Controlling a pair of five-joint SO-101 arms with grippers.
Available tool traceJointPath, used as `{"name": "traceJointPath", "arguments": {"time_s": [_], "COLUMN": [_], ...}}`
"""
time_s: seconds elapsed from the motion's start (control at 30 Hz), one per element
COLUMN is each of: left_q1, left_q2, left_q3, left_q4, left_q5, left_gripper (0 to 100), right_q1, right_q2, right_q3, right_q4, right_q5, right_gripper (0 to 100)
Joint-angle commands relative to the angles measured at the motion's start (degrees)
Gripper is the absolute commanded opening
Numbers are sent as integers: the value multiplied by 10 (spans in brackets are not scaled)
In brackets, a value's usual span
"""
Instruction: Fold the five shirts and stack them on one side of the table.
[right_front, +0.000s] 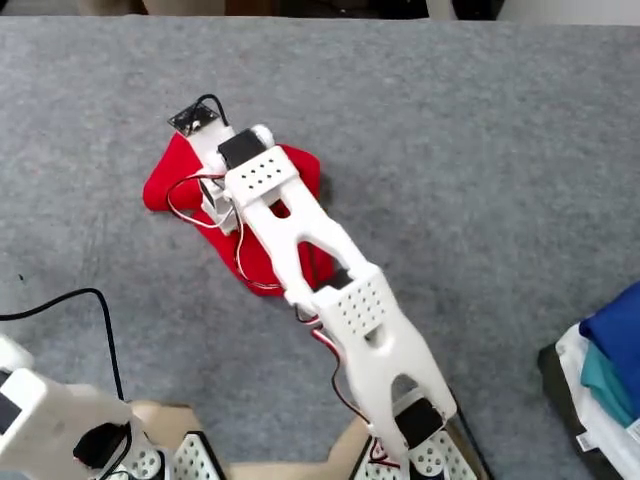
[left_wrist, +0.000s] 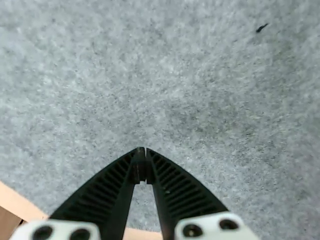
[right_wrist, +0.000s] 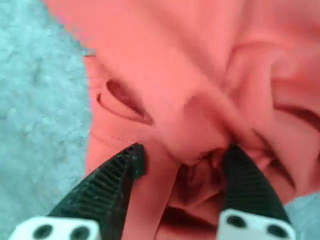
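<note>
1. Nearest your lens, in the right wrist view, the right gripper has its black ribbed jaws spread wide, pressed down on the red shirt with a bunched ridge of the cloth between them. Neither jaw grips that ridge yet.
2. In the high view the red shirt lies crumpled, not folded, in the upper left part of the frame, left of centre, and much of it is covered by the arm above it.
3. The right arm runs from the lower centre of the frame diagonally up to the left, and its wrist sits right over the shirt.
4. Your left gripper has its jaws pressed together at the tips with nothing between them. It hangs over bare grey table felt.
5. The left arm sits in the lower left corner of the high view, well apart from the shirt, with a black cable looping just above it.
6. At the lower right edge of the high view, a pile of shirts in blue, teal and white rests on the table, well apart from the red one.
</note>
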Motion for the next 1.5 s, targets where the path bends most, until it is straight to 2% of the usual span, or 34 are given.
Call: {"name": "traceJointPath", "arguments": {"time_s": [0.0, 0.23, 0.53, 0.6, 0.87, 1.0, 1.2, 1.3, 1.47], "left_q1": [1, 1, 24, 41, 199, 278, 345, 394, 502], "left_q2": [-29, -26, -26, -29, -30, -30, -30, -30, -30], "left_q3": [10, 18, 24, 34, 124, 156, 153, 153, 130], "left_q4": [-16, -18, -15, -18, -11, -11, -40, -55, -69], "left_q5": [-4, -4, -4, -19, -33, -26, 32, 62, 150], "left_gripper": [19, 19, 19, 19, 19, 19, 19, 19, 21], "right_q1": [10, 29, 92, 120, 298, 379, 493, 524, 567], "right_q2": [15, 31, 30, 23, 10, 29, 93, 129, 153], "right_q3": [-63, -167, -408, -415, -393, -394, -394, -398, -400], "right_q4": [18, 65, 113, 109, 83, 80, 62, 65, 89], "right_q5": [-4, -4, -2, -1, 2, 47, 108, 135, 174], "right_gripper": [185, 3, 5, 5, 5, 5, 8, 58, 349]}}
